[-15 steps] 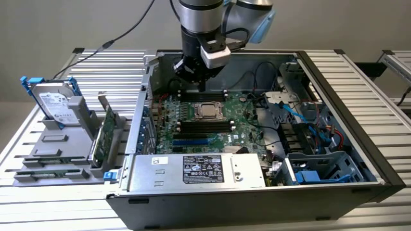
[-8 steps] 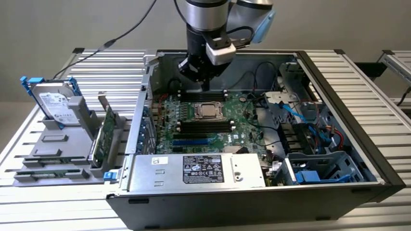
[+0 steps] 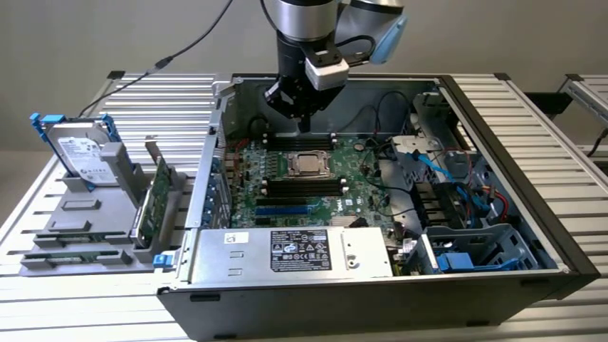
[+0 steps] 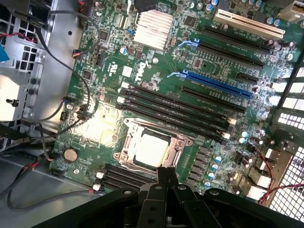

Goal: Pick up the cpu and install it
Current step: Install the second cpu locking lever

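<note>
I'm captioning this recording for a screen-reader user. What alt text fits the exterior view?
A robot arm's shut gripper hangs inside an open computer case, just above the green motherboard, where the cpu sits in its socket. On the exterior view's left, a grey stand holds a hard drive upright.

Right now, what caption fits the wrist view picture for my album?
Shut claw hovering by the silver cpu already sitting in its socket on the green motherboard.
</note>
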Robot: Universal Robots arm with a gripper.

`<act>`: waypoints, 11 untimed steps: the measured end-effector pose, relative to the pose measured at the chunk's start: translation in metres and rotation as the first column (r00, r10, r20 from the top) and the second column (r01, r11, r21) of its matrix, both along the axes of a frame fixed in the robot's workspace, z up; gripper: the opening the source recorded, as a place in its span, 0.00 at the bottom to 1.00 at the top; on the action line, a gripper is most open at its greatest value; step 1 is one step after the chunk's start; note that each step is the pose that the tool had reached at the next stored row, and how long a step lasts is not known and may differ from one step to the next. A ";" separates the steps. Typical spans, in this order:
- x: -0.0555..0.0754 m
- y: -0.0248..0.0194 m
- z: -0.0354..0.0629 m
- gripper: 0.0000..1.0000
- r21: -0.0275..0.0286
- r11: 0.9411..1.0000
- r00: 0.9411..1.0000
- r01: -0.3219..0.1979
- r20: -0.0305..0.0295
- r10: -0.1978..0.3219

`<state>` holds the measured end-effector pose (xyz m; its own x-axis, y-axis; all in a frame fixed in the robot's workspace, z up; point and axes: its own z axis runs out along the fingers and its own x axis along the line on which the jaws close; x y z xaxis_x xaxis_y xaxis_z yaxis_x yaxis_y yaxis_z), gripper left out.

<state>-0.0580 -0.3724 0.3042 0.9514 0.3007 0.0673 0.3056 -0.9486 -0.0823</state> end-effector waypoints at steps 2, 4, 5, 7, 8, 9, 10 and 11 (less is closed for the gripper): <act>0.000 0.0000 0.0000 0.11 0.000 1.000 1.000 0.000 0.000 0.000; 0.000 0.0000 0.0000 0.11 0.000 1.000 1.000 0.000 0.000 0.000; 0.000 0.0000 0.0000 0.11 0.000 1.000 1.000 0.000 0.000 0.000; 0.000 0.0000 0.0000 0.11 0.000 1.000 1.000 0.000 0.000 0.000; 0.000 0.0000 0.0000 0.11 0.000 1.000 1.000 0.000 0.000 0.000; 0.000 0.0000 0.0000 0.11 0.000 1.000 1.000 0.000 0.000 0.000; 0.000 0.0000 0.0000 0.11 0.000 1.000 1.000 0.000 0.000 0.000; 0.000 0.0000 0.0000 0.11 0.000 1.000 1.000 0.000 0.000 0.000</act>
<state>-0.0580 -0.3723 0.3042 0.9514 0.3006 0.0673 0.3055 -0.9486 -0.0823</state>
